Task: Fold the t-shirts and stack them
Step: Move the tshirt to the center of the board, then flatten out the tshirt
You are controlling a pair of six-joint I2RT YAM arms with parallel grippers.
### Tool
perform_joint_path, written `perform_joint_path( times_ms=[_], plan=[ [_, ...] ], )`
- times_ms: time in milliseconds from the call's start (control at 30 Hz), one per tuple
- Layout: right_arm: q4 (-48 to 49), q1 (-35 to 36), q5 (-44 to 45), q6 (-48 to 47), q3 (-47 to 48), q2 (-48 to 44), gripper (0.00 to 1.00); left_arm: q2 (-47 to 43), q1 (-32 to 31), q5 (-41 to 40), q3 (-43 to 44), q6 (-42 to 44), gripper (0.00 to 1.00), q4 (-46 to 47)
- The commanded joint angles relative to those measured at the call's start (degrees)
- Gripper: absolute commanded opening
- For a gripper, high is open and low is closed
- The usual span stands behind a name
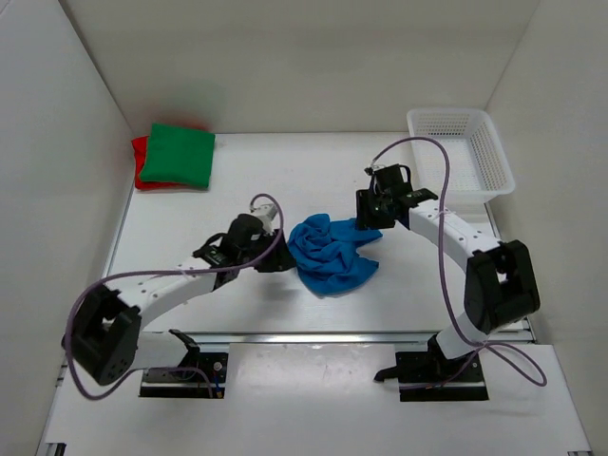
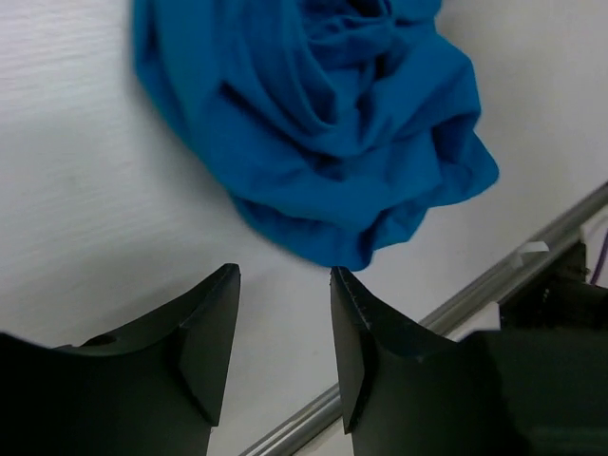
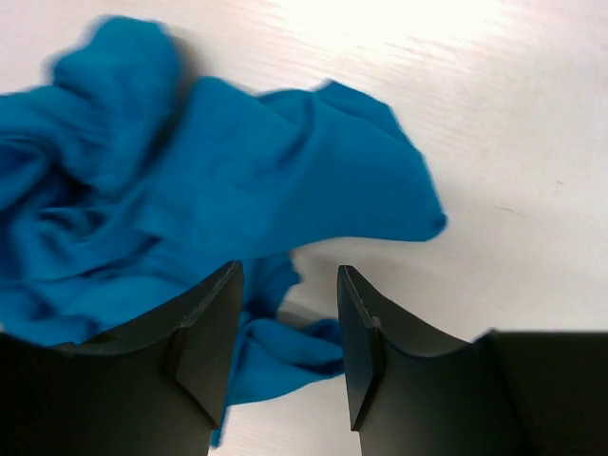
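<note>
Now both arms flank the crumpled blue t-shirt (image 1: 331, 252) at mid-worktop.
Bunched in a heap, it shows no clear long axis; it lies between the two arms, to the right of the left gripper (image 1: 281, 260) and to the left of the right gripper (image 1: 368, 215). Both sets of jaws stand apart and hold nothing: the left just short of the cloth's near edge, the right already over a loose flap, so the right looks nearer for a first pinch. The green t-shirt (image 1: 178, 154) sits folded on the red t-shirt (image 1: 140, 163) at the far left corner. None of the shirts lies in the white mesh basket (image 1: 496, 157) at the far right.
</note>
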Motion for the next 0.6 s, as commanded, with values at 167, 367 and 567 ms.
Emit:
perform_joint_path(
  times_ms=[167, 367, 567],
  plan=[
    [0.98, -8.08, 3.59, -2.59, 4.02, 11.36, 0.6, 15.32, -10.23, -1.35, 4.24, -10.38, 0.56, 15.08],
    [-1.75, -7.3, 2.63, -4.01, 8.59, 18.49, 0.61, 29.56, -15.33, 0.76, 12.33, -11.7, 0.55, 11.48],
    [-4.22, -6.95, -0.54, -4.88, 9.83, 20.35, 0.01, 34.16, -14.9, 6.02, 12.17, -13.12, 0.0, 13.23]
  ],
)
